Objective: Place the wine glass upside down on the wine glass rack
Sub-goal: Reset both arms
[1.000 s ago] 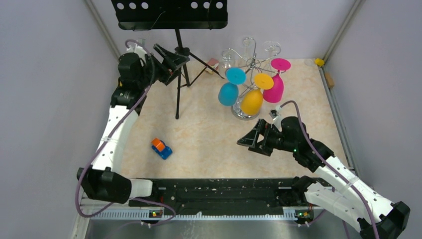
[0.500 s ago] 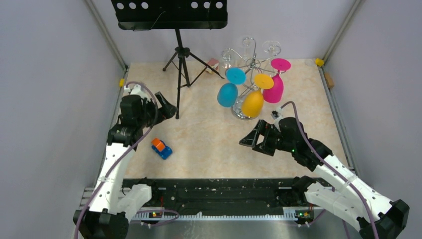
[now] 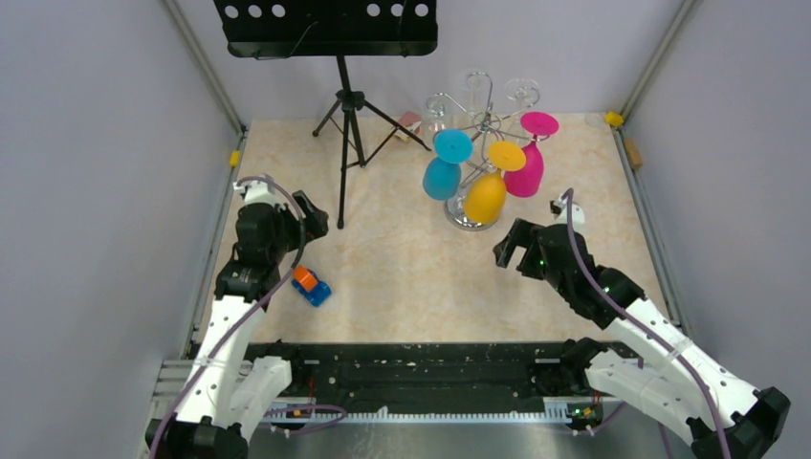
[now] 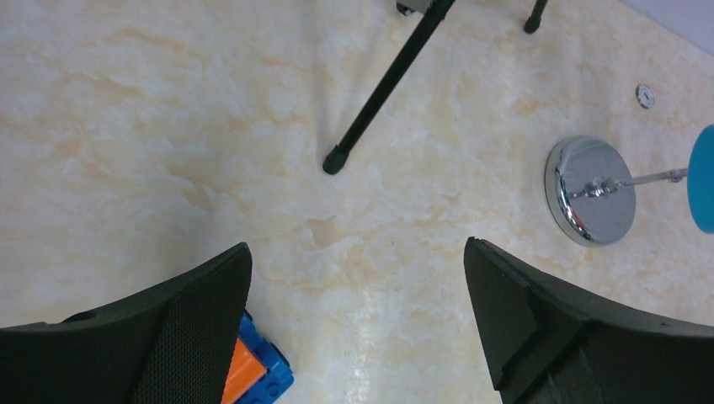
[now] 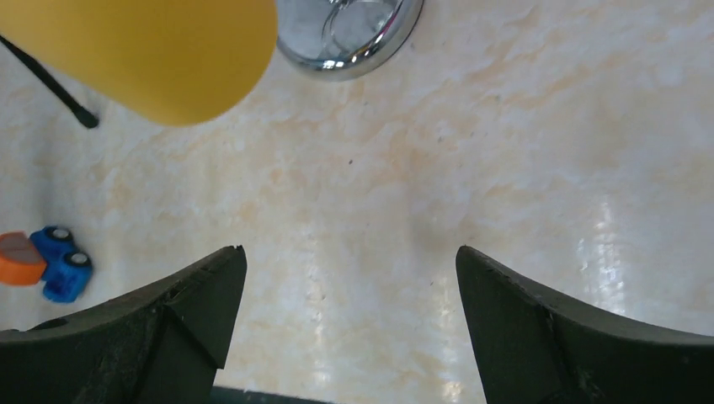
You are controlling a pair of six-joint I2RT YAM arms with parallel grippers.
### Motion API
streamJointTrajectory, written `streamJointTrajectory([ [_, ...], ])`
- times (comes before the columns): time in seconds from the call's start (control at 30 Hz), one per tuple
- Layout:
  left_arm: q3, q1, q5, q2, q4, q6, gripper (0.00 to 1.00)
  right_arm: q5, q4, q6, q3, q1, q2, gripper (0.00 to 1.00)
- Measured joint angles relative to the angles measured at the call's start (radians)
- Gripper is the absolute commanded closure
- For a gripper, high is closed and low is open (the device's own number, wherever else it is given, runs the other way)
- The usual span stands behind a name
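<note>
The chrome wine glass rack [image 3: 478, 120] stands at the back right of the table. Its round mirror base also shows in the left wrist view [image 4: 589, 190] and the right wrist view [image 5: 352, 34]. Three coloured wine glasses hang upside down on it: blue [image 3: 441, 178], yellow [image 3: 485, 196], also in the right wrist view [image 5: 143, 50], and pink [image 3: 528, 170]. Clear glasses [image 3: 522, 94] hang behind. My left gripper [image 3: 312, 214] is open and empty over the table's left side. My right gripper [image 3: 509, 251] is open and empty just in front of the rack.
A black tripod music stand [image 3: 342, 105] stands at the back left, two feet [image 4: 333, 161] in the left wrist view. A blue and orange toy car [image 3: 310, 284] lies near the left gripper, and shows in the right wrist view [image 5: 46, 259].
My left arm has pulled back from the music stand toward the front, ending near the toy car. My right gripper has swung right and a little closer to the rack.
</note>
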Motion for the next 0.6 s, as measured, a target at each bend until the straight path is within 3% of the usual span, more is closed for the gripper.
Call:
streamJointTrajectory([
  [0.13, -0.019, 0.000, -0.039, 0.006, 0.081, 0.075, 0.03, 0.127, 0.105, -0.156, -0.017, 0.000, -0.035, 0.02],
  [0.37, -0.115, 0.000, -0.073, 0.005, 0.230, 0.227, 0.05, 0.269, 0.431, -0.554, -0.241, 0.000, -0.172, 0.01],
  [0.6, -0.299, 0.000, -0.159, 0.013, 0.446, 0.364, 0.05, 0.286, 0.562, -0.730, -0.392, -0.087, -0.192, 0.01],
])
